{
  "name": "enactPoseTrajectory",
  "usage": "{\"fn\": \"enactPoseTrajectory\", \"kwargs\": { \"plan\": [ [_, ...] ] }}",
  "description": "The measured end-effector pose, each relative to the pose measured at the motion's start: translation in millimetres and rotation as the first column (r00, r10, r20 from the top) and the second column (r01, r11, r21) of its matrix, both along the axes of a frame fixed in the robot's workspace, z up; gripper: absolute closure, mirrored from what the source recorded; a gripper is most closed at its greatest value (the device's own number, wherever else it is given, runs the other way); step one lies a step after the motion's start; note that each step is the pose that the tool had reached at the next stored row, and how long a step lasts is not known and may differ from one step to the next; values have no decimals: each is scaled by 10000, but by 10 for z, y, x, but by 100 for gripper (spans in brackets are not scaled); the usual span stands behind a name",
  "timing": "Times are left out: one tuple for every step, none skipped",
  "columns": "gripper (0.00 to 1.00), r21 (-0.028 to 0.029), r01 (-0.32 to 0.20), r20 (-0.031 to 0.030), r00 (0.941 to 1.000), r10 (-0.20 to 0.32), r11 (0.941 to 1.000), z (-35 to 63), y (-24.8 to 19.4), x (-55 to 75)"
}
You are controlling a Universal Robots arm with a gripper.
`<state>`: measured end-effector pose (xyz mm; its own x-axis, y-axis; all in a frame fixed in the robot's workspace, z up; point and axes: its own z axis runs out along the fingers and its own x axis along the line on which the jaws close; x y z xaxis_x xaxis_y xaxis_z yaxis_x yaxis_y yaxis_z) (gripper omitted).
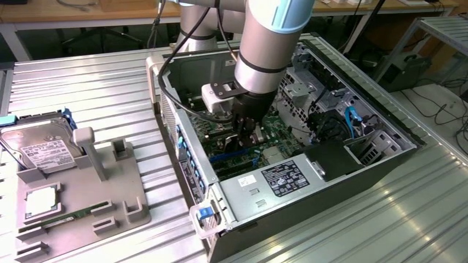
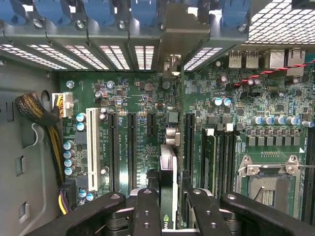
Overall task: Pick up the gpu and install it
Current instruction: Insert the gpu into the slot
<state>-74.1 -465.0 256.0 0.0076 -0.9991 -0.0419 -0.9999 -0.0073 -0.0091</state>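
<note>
- Black jointed gripper (image 2: 170,209) fingers fill the near edge of the wrist view, closed narrow on the gpu (image 2: 168,177), a thin dark circuit card seen edge-on, standing upright between them.
- Held this way, the card runs straight away from the camera over the green motherboard (image 2: 246,98), in line with the row of long black expansion slots (image 2: 132,147); whether its lower edge is already seated in a slot I cannot tell.
- At the card's far end, its pale metal bracket (image 2: 173,63) meets the perforated rear slot covers (image 2: 113,54), under a row of blue plastic retaining clips (image 2: 98,10).
- Beside the black slots stands 1 white slot (image 2: 91,147), and past it a braided yellow-and-black cable bundle (image 2: 42,118) runs along the grey case wall.
- On the card's other side sit the memory slots (image 2: 221,157) and the bare silver CPU socket (image 2: 268,179) (its frame looks open).
- In the exterior view, the grey tray (image 1: 80,203) lies nearest, on the ribbed metal table (image 1: 95,82), holding a boxy silver hard drive (image 1: 36,145) with a white label, a square silver chip (image 1: 43,200) and a narrow green memory stick (image 1: 69,215).
- Further in, the open black computer case (image 1: 292,219) lies on its side, with the gripper (image 1: 245,129) down inside it over the motherboard.
- Above that rises the silver robot arm (image 1: 274,38).
</note>
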Motion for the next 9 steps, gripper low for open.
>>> {"fn": "enactPoseTrajectory", "kwargs": {
  "plan": [
    [73, -20, 0, -1, 10000, 0, 10000, 0, 7, 0],
    [73, -41, -1, 0, 10000, 1, 10000, 0, 10, 1],
    [73, -65, -1, 0, 10000, 1, 10000, 0, 14, 1],
    [73, -76, -1, -1, 10000, 1, 10000, -1, 16, 2],
    [73, -84, -1, 1, 10000, 1, 10000, -1, 17, 2],
    [73, -93, 0, 0, 10000, 0, 10000, 0, 21, 2],
    [73, -100, 0, 0, 10000, 0, 9999, 0, 24, 2],
    [73, -103, 0, 0, 10000, 0, 9999, -1, 26, 2],
    [73, -104, -1, 1, 10000, 1, 9999, -1, 27, 2]
  ]
}}
